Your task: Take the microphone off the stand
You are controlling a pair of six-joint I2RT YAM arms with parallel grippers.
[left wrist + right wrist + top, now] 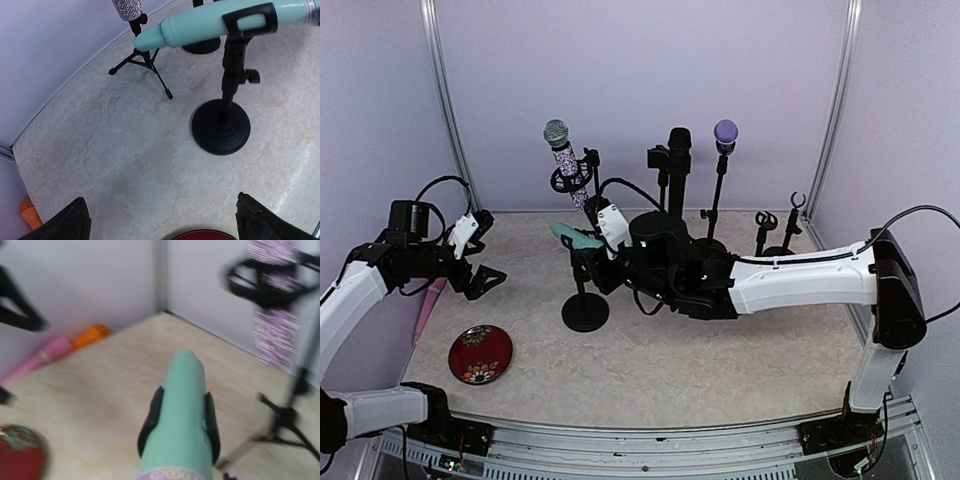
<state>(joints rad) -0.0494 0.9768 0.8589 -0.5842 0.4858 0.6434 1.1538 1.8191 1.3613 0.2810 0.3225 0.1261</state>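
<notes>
A teal microphone (575, 238) lies almost level in the clip of a black round-based stand (585, 310) at the table's middle left. In the left wrist view the microphone (200, 25) sits in the clip (250, 19) above the stand base (221, 126). My right gripper (607, 240) is at the microphone's head end. In the right wrist view, the stand's black clip hugs both sides of the teal body (182, 405). My left gripper (485, 275) is open and empty, hovering left of the stand, and it also shows in the left wrist view (160, 220).
A rhinestone microphone (565, 160) on a tripod stand, a black microphone (678, 145) and a purple one (725, 132) stand at the back. Two empty stands (765, 225) are back right. A red plate (480, 353) and a pink microphone (428, 310) lie front left.
</notes>
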